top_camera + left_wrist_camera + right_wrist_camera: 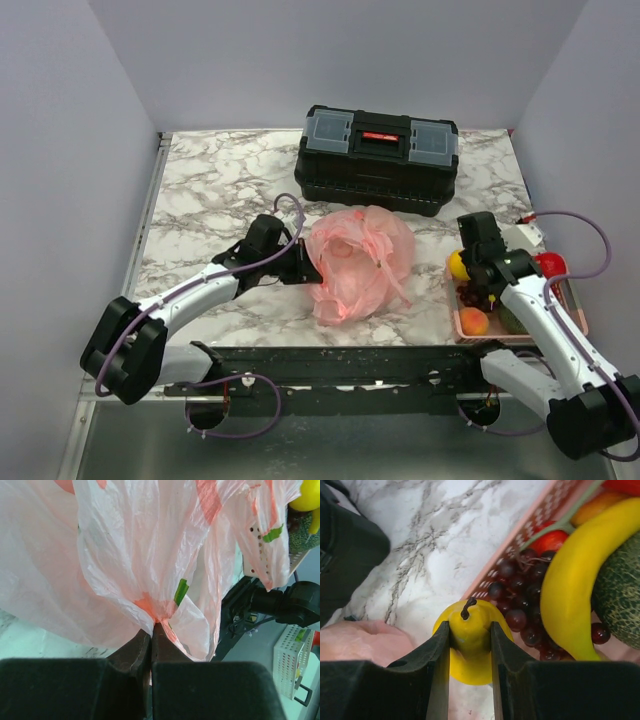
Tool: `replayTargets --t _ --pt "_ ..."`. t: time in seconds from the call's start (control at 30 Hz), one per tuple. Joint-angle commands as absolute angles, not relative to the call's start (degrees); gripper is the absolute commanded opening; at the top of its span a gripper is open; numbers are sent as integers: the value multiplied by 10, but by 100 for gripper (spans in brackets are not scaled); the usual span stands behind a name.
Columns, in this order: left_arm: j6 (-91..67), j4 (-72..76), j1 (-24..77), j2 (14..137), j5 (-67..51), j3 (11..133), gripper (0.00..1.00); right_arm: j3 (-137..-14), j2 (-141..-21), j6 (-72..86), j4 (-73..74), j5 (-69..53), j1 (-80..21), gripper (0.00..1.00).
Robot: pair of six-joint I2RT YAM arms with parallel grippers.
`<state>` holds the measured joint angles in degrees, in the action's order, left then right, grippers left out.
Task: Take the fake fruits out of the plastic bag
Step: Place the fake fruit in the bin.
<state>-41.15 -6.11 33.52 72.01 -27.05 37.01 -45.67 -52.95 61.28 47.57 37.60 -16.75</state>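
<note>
Marble table, grey walls. Left gripper, arm stretched low, pinches the bag tight mid-table. Right gripper clamps a yellow pear just beside the basket of fruits.

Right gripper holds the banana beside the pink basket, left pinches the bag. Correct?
Not the banana: the right gripper is shut on the yellow pear; the banana lies in the basket, per the right wrist view. The left gripper does pinch the bag.

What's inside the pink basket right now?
The pink basket holds a grape bunch, banana, red fruit, orange fruit and green textured fruit. The yellow pear in the right end effector is outside its wall. Whatever lies beneath them is covered.
</note>
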Motion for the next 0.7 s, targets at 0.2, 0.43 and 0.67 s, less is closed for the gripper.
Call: replayTargets --t 0.2,0.43,0.67 --pt "-410 -28 339 739 -307 398 0 -477 -531 706 647 382 -164 1" --pt "-401 -27 339 769 -328 422 0 -455 -604 723 624 361 -164 3" --pt "-396 -32 339 789 -344 434 0 -425 -576 742 601 357 -164 30"
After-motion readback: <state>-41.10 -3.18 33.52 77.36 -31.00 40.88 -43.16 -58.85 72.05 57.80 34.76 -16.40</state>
